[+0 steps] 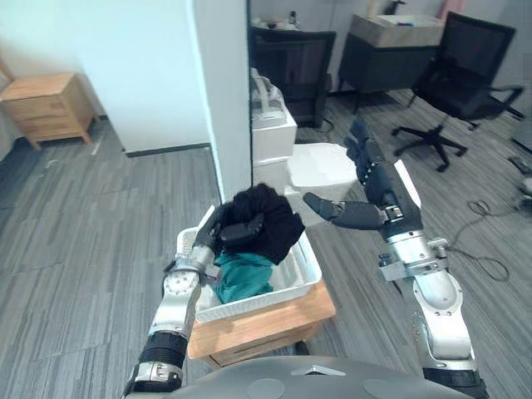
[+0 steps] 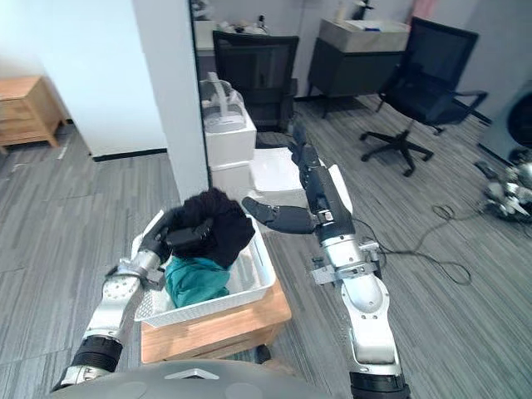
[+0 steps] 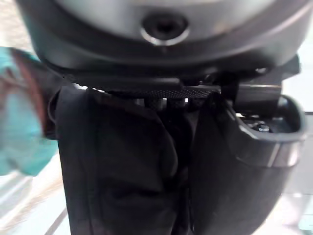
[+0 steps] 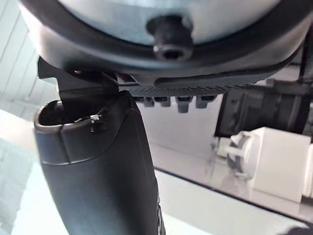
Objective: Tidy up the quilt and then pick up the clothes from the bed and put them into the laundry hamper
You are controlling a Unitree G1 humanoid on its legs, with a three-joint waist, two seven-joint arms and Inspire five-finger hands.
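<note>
1. Holding a black garment (image 1: 273, 218), our left hand (image 1: 212, 239) has its fingers and thumb curled round the bunched cloth; the bundle hangs above the white laundry hamper (image 1: 304, 283), over its far half.
2. We see a teal garment (image 1: 243, 278) lying inside the hamper, crumpled against the near left wall; the black cloth's lower edge comes down right beside it, and we cannot tell whether the two touch.
3. The hamper sits on a low wooden stand (image 1: 268, 322), whose top shows at the near and right sides of the hamper's base.
4. In our left wrist view the dark cloth (image 3: 122, 161) fills the space between the thumb (image 3: 244, 171) and the fingers, with a patch of teal (image 3: 19, 127) at the side.
5. Our right hand (image 1: 378, 187) is up in the air to the right of the hamper, apart from the black garment; its fingers are straight and close together, its thumb points toward the bundle, and it holds nothing.
6. Our right wrist view shows that thumb (image 4: 98, 171) bare, with a white box (image 4: 274, 161) beyond it.
7. Beyond the hamper stands a white pillar (image 1: 229, 100); a wooden nightstand (image 1: 48, 104) is far off on the left, and a black office chair (image 1: 465, 62) far off on the right, both on the grey plank floor (image 1: 100, 224).
</note>
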